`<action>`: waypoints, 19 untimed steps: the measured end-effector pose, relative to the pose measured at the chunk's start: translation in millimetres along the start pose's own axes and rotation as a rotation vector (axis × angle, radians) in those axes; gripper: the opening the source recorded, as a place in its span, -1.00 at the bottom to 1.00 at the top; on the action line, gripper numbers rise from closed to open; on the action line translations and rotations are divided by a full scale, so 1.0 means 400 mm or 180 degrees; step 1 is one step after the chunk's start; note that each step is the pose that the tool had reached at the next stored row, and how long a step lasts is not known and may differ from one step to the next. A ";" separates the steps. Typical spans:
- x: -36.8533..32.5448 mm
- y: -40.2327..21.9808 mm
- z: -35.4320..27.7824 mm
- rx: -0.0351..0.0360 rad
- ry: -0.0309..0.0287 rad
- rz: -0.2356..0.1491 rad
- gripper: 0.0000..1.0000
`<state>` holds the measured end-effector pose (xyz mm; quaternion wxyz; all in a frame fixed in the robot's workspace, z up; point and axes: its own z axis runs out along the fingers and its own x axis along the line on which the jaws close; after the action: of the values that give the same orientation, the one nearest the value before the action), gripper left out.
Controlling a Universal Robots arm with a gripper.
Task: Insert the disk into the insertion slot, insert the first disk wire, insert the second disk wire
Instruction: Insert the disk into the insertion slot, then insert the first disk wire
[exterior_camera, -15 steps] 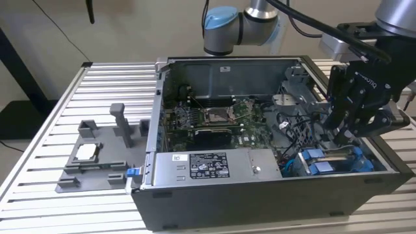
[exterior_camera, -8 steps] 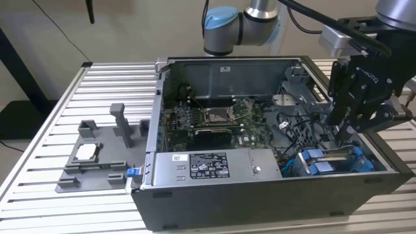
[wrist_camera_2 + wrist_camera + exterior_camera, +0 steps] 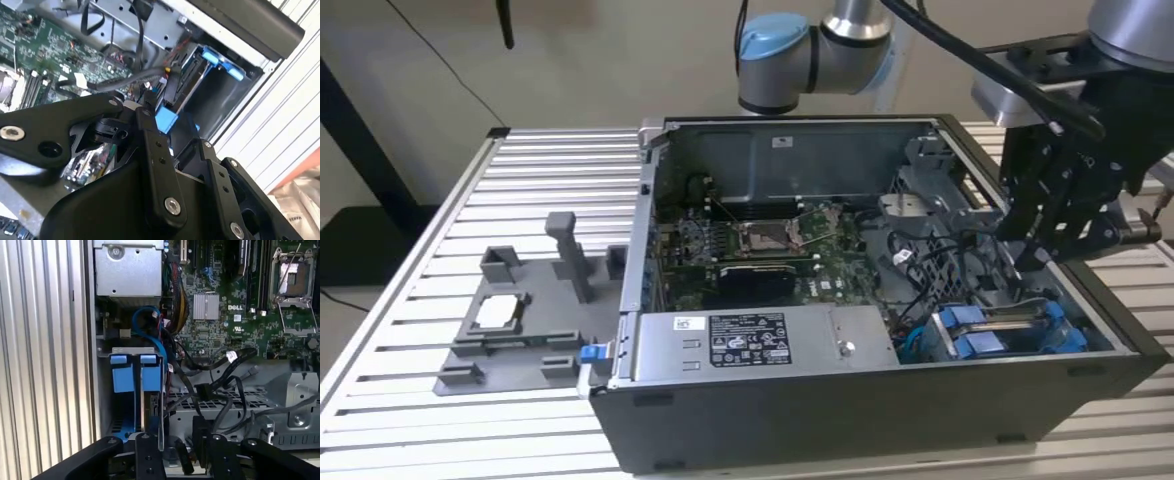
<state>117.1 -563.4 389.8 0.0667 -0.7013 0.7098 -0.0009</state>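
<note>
The disk (image 3: 994,335) sits in its bright blue carrier inside the insertion slot (image 3: 1067,318), the dark metal drive cage at the case's front corner on the exterior view's right. In the first wrist view the disk (image 3: 150,410) stands edge-on behind blue carrier tabs, within the cage (image 3: 131,351). My gripper (image 3: 1042,248) hangs over the case just above and behind that cage. Its fingers (image 3: 150,455) stand apart, so the gripper (image 3: 180,437) is open with nothing clamped. A black wire with a connector (image 3: 202,390) lies loose beside the cage. A blue cable (image 3: 149,319) loops down toward it.
The open computer case (image 3: 854,420) lies on a slatted aluminium table (image 3: 547,160). Inside are the motherboard (image 3: 761,240) and a labelled power supply (image 3: 734,340). A grey printed fixture (image 3: 520,330) with upright posts stands at the exterior view's left. Tangled black cables (image 3: 947,260) crowd the space near the cage.
</note>
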 end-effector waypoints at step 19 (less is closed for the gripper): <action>0.000 -0.001 0.000 0.0323 -0.0115 -0.0623 -0.62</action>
<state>117.5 -563.4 389.9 0.1145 -0.7628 0.6356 -0.0308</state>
